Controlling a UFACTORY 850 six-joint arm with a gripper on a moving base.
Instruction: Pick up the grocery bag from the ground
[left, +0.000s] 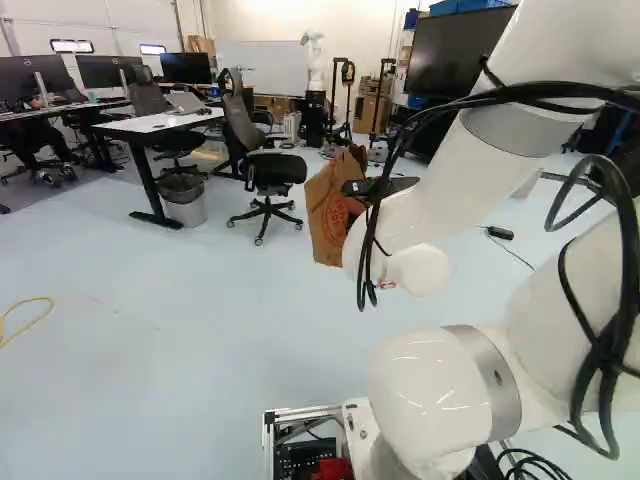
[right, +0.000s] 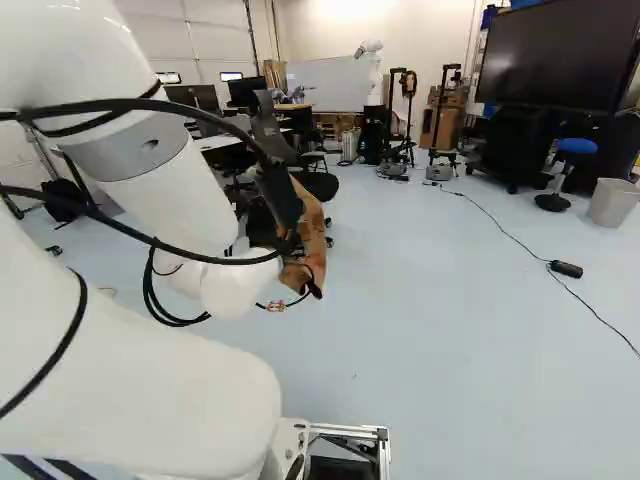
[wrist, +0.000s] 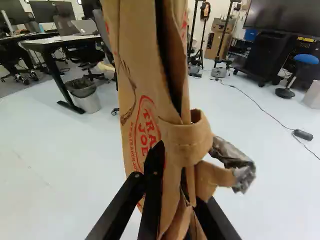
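Yellow cable (left: 25, 318): lies on the floor (left: 170, 330) at my 10 o'clock.
White-topped surface (left: 165, 122): stands at 11 o'clock, a laptop (left: 187, 102) on top.
Lined bin (left: 185, 203): sits on the floor beside that surface, also around 11 o'clock.
Black office chair (left: 272, 174): between 11 and 12 o'clock, past the bin and near the bag as the left base view has it.
Grocery bag (wrist: 150, 107): at 12 o'clock, right in front of my wrist, brown paper with red print. It is tall and folded narrow, a paper loop jutting from its side toward 2 o'clock, with a crumpled grey piece (wrist: 235, 162) beyond the loop. Its lower end is clear of the floor.
My jaws: closed down on the bag's folds, one black finger against each side, parted only by the paper bunched between them.
Another robot (right: 371, 72): white, far off near 12 o'clock, by the whiteboard (right: 330, 83).
Big dark screen (right: 555, 55): 1 o'clock, well beyond the bag.
Black cable box (right: 566, 269): on the floor near 1 o'clock, a thin cord running from it.
Blue-seated stool (right: 576, 146): also toward 1 o'clock, a pale bin (right: 611, 203) just beside it.
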